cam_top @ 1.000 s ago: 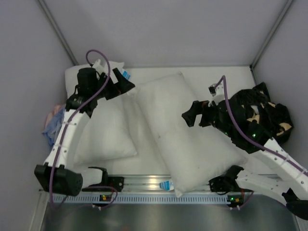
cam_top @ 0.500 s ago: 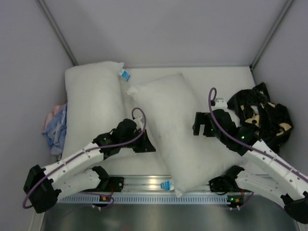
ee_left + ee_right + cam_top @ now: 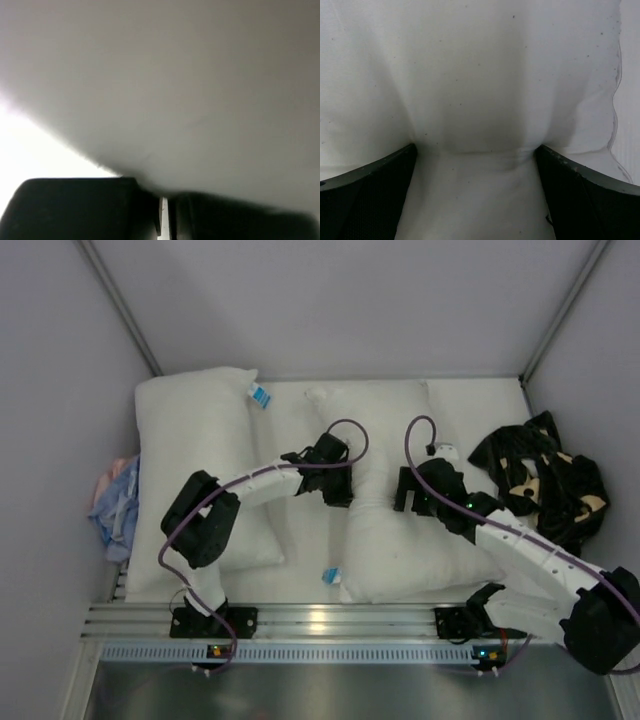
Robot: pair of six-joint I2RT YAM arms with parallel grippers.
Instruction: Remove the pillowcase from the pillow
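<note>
**A:** Is the cover off?

**B:** It looks so. The pillowcase (image 3: 545,475) lies in a black heap at the right of the surface (image 3: 470,405). The pillow (image 3: 400,550) lies bare in the middle with no black on it. I judge that little is left beyond letting go.

**A:** And the claws?

**B:** The left claw (image 3: 338,490) is at the pillow's left edge. It is pressed almost together and seems to nip a thin white fold. The right claw (image 3: 408,492) is spread wide, pushing into the pillow's right side, and the pillow is waisted between the two.

**A:** What differs from a second ago?

**B:** The left claw was spread, far left over the second pillow (image 3: 190,440); it has crossed over and closed. The pillow lay slantwise and now runs near to far. Its tag (image 3: 329,575) has drawn back from the near rail. The right claw stays spread and the heap has not moved.
</note>
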